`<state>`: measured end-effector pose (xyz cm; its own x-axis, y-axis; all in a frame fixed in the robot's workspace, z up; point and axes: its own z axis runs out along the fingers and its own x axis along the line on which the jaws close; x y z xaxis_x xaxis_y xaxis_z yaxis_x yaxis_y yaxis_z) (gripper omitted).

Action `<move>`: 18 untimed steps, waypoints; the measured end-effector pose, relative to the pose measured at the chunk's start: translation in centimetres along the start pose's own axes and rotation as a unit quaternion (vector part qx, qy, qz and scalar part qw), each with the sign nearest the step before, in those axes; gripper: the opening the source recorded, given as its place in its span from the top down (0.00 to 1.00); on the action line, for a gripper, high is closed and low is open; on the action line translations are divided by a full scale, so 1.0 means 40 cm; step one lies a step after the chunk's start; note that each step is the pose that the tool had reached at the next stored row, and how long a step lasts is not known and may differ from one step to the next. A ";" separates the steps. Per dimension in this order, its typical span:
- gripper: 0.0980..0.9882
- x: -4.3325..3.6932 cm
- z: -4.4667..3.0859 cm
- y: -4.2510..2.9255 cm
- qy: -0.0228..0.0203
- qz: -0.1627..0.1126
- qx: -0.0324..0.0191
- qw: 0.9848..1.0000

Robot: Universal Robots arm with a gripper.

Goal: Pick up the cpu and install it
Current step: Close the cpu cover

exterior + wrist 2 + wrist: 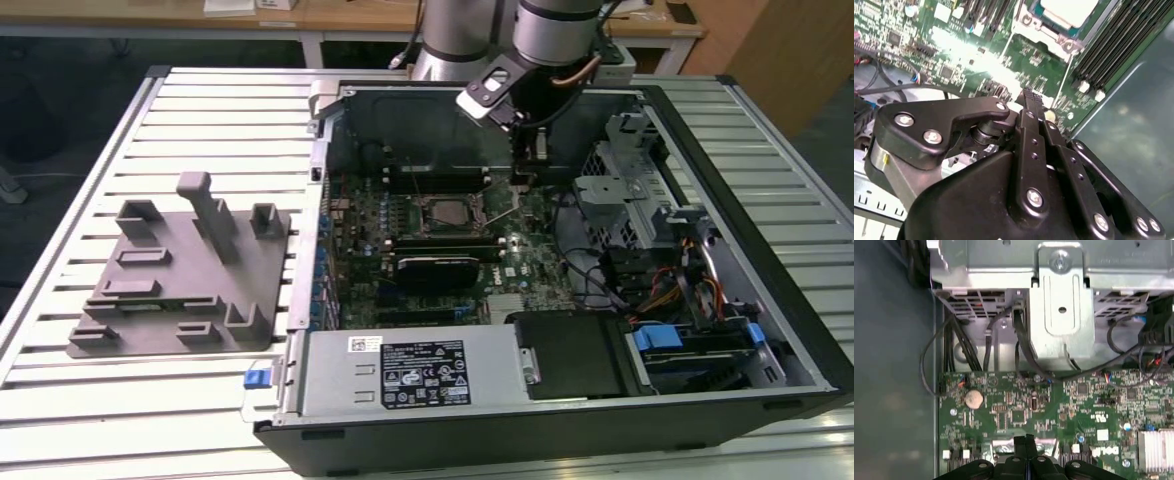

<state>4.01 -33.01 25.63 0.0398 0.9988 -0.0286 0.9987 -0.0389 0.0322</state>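
Note:
The cpu (438,210) lies flat in the motherboard socket inside the open computer case (747,200), near the middle of the green board. In the second wrist view its pale silver top (1068,9) sits inside the socket's metal frame. My gripper (525,178) hangs low over the board, just toward the exterior view's right of the socket, beside a thin metal lever (502,214). In both wrist views its black fingers (1026,441) are pressed together, with nothing visible between them. The fingertips (1027,93) point down at the board, a short way from the socket.
A grey plastic fixture block (180,270) stands on the slatted table at the exterior view's left. Memory slots (1114,45), a metal drive cage (1061,300) with black cables, a heatsink (1156,450) and the power supply (414,375) crowd the case around the gripper.

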 end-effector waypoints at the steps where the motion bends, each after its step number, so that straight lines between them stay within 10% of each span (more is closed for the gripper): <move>1: 0.99 0.000 0.000 0.012 0.000 0.000 0.000 1.000; 7: 0.99 0.002 0.002 0.045 0.000 0.000 0.000 1.000; 18: 0.99 0.002 0.016 0.046 0.000 0.000 0.000 1.000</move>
<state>5.87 -33.01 25.04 0.0399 0.9988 -0.0287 0.9987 -0.0389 0.0322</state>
